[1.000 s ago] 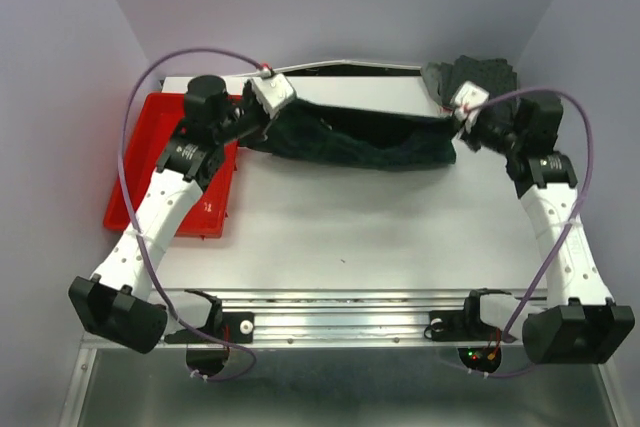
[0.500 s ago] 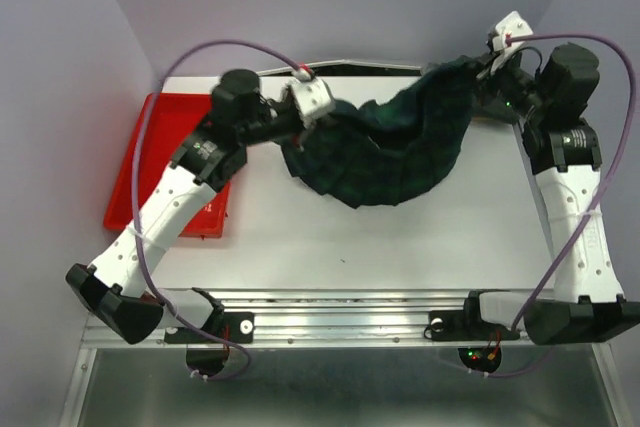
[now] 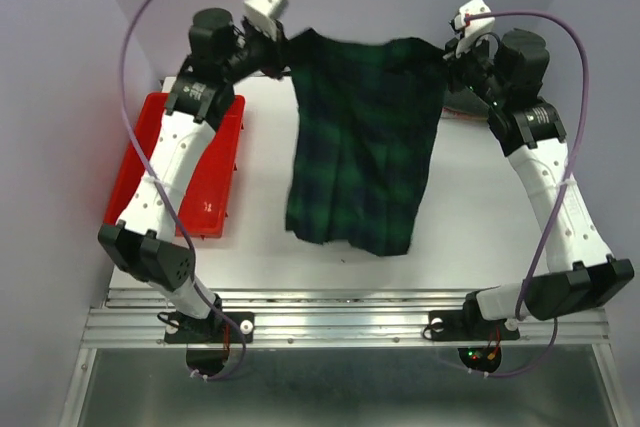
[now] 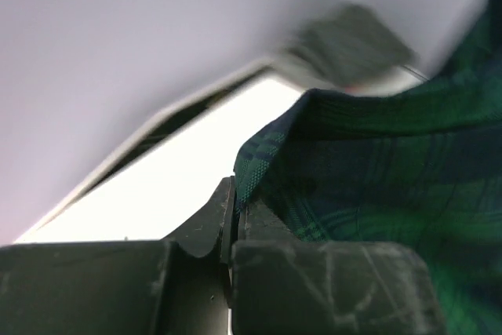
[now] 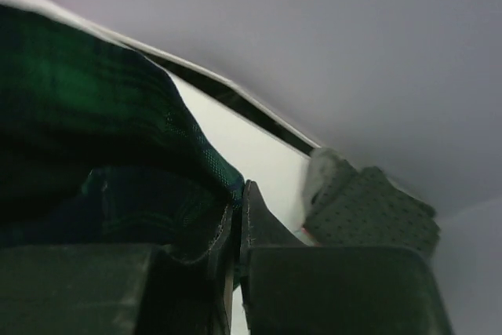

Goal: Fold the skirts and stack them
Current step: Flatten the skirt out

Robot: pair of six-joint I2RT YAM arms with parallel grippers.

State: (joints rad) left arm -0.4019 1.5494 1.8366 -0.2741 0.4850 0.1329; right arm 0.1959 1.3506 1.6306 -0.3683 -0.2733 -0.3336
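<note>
Aloft, plaid skirt between both pincers

Grn-navy plaid skirt hangs spread by top corners; dotted charcoal skirt far R.

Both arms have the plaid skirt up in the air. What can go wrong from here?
1. Slip: the left gripper and right gripper pinch only the top corners of the plaid skirt; a corner may pull free.
2. Bad lay-down: the hem hangs uneven, so it may bunch on the table.
3. The dotted skirt lies on the table far below the right gripper and could get dragged.
</note>
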